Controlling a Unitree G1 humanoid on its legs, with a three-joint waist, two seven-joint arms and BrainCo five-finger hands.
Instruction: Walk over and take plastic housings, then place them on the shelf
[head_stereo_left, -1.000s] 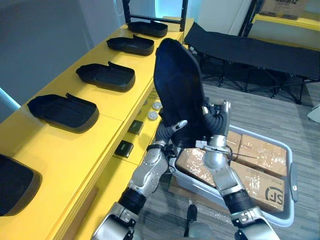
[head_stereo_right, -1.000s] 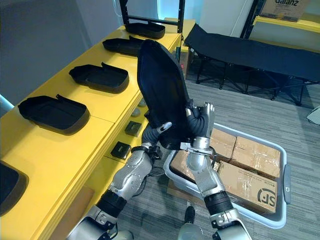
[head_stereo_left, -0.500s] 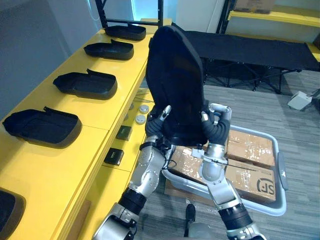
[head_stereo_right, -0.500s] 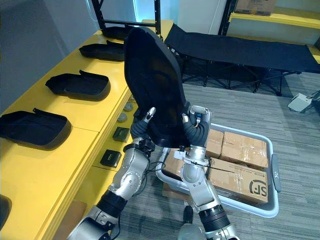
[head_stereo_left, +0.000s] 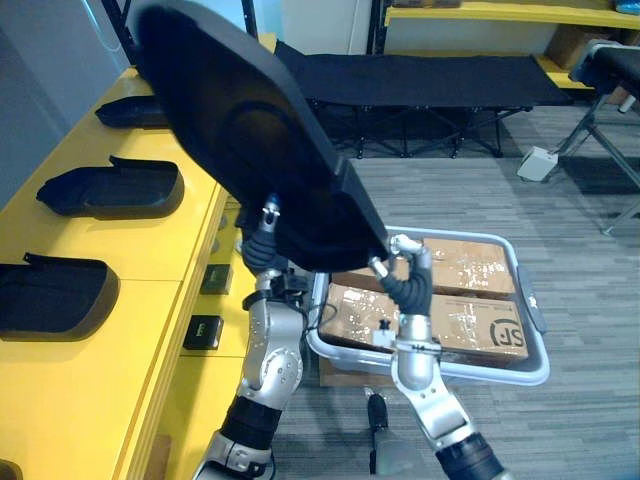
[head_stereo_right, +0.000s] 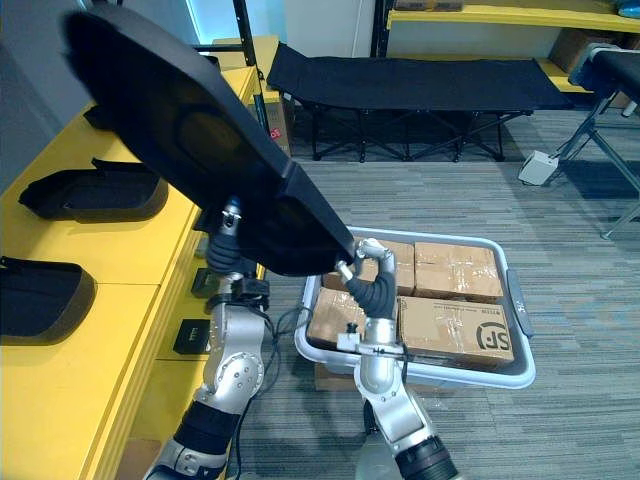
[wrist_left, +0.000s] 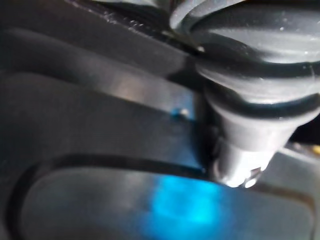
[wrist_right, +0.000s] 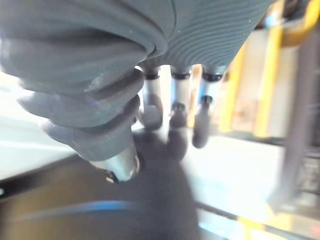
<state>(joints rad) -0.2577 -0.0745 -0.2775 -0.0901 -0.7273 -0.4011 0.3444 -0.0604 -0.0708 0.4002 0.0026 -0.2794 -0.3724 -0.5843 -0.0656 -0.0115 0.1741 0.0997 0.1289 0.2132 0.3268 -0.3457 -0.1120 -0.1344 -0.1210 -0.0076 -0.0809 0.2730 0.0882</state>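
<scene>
A large black plastic housing (head_stereo_left: 240, 130) hangs tilted in front of me, its upper end leaning out over the yellow shelf (head_stereo_left: 120, 260). My left hand (head_stereo_left: 262, 240) grips its lower edge from below; the thumb (wrist_left: 245, 145) presses on the inner face and the fingers are hidden behind. At the housing's lower right corner is my right hand (head_stereo_left: 405, 290), with bent fingers (wrist_right: 175, 115) and thumb. Three more black housings (head_stereo_left: 110, 188) (head_stereo_left: 50, 295) (head_stereo_left: 130, 112) lie in a row on the shelf.
A grey bin (head_stereo_left: 440, 372) of taped cardboard boxes (head_stereo_left: 470, 330) stands on the floor right of the shelf, just behind my right hand. A black folding cot (head_stereo_left: 420, 75) runs along the back. A small white box (head_stereo_left: 540, 162) lies on the carpet at the right.
The camera has swung to the right along the shelf. The housing has tipped from nearly upright to a steep lean towards the left. The right hand's fingers have opened partway.
</scene>
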